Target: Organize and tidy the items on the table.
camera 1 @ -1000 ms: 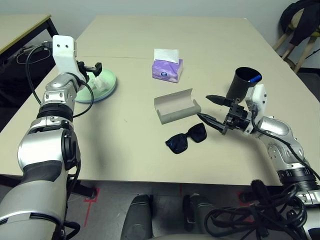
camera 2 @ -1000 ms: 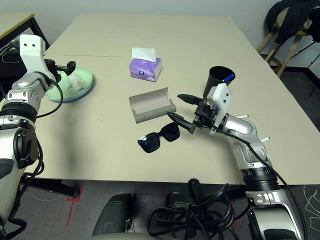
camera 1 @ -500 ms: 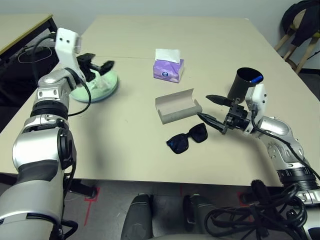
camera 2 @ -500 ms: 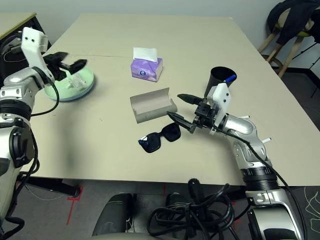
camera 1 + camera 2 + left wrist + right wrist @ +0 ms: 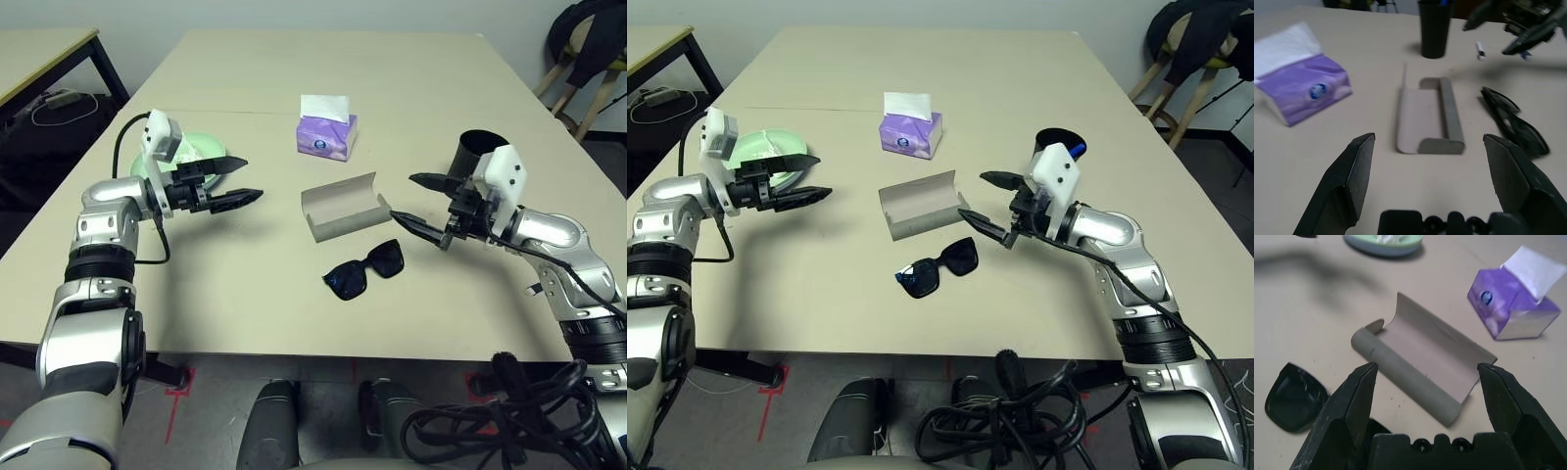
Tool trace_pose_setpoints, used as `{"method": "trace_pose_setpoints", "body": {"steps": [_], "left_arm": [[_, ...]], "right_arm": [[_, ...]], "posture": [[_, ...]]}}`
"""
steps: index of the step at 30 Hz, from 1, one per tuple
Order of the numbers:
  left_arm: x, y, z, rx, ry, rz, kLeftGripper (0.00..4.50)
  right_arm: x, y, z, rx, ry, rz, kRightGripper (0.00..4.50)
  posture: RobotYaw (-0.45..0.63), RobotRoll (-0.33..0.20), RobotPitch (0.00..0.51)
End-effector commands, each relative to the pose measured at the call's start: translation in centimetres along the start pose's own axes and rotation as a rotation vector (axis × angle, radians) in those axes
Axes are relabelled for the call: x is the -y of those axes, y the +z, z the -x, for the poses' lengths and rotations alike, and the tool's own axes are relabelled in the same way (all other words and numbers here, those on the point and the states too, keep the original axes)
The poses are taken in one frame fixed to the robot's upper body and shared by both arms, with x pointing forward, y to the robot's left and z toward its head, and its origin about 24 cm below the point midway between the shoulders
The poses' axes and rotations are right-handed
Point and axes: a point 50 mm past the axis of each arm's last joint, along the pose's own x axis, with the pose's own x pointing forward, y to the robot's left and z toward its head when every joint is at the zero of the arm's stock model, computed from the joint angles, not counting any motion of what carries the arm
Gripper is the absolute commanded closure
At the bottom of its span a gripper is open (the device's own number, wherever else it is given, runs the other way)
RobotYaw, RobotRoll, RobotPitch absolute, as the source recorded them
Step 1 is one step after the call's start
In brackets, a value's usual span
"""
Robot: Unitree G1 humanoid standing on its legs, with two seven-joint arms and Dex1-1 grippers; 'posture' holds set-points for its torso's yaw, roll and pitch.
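The black sunglasses [image 5: 364, 271] lay at 6 o'clock on the table [image 5: 411, 88], the open grey glasses case [image 5: 343, 207] just behind them. The left gripper [image 5: 235, 178] had swung off the green plate [image 5: 201, 147] toward the middle. It was empty and open. The right gripper [image 5: 423, 201] rose a little at 3 o'clock, open too. The sunglasses likely came next.

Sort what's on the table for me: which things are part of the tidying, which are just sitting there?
Part of the job: grey glasses case, lying open; black sunglasses; black cup; stacked plates holding a crumpled tissue; white pen.

Just lying about: purple tissue pack; cables under the side table.
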Motion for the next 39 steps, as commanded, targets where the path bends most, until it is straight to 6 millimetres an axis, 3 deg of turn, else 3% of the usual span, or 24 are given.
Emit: {"method": "trace_pose_setpoints", "body": {"steps": [1, 10, 15, 22, 39], "left_arm": [[1.7, -0.3, -0.9, -0.002, -0.100, -0.054, 0.01], [3.9, -1.2, -1.7, -0.002, -0.176, -0.068, 0.01], [4.1, -1.0, -1.9, 0.006, -0.179, -0.072, 0.01], [4.5, -1.2, -2.0, 0.017, -0.164, -0.068, 0.01], [4.6, -1.0, -2.2, 0.012, -0.148, -0.073, 0.01]], "right_arm": [[-0.9, 1.6, -0.4, -0.068, 0.041, 0.032, 0.00], [-2.9, 4.2, -0.4, -0.223, 0.263, 0.169, 0.00], [-3.0, 5.1, -0.8, -0.293, 0.327, 0.225, 0.00], [-3.3, 5.7, -2.1, -0.466, 0.454, 0.438, 0.00], [-3.9, 7.7, -4.7, -0.591, 0.715, 0.878, 0.00]], "posture": [[0.08, 0.000, 0.153], [0.09, 0.000, 0.164], [0.09, 0.000, 0.170], [0.10, 0.000, 0.171], [0.11, 0.000, 0.171]]}}
